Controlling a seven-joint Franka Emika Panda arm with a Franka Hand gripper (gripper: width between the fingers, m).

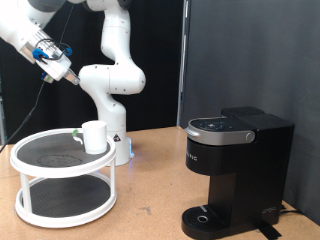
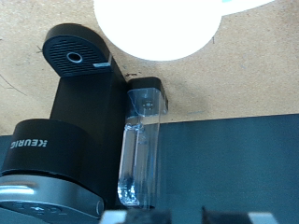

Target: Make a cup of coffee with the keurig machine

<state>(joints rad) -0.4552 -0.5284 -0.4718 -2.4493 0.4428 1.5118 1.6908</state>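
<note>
The white cup [image 1: 95, 136] stands on the top tier of a round white stand [image 1: 40, 163] at the exterior view's left. Its handle, partly green, sticks out at its side. The black keurig machine [image 1: 235, 170] stands at the exterior view's right with its lid down and nothing on its drip base [image 1: 205, 217]. My gripper [image 1: 68, 76] hangs high above the stand, far from cup and machine, open and empty. The wrist view looks down on the machine [image 2: 70, 140], its drip base [image 2: 75, 56] and its clear water tank [image 2: 140, 140]. Only the fingertips [image 2: 114, 217] show there.
The robot's white base [image 1: 112, 100] stands behind the stand. A black curtain [image 1: 250, 50] closes the back. The wooden table [image 1: 150, 200] lies between stand and machine. The cup shows as an overexposed white disc [image 2: 159, 28] in the wrist view.
</note>
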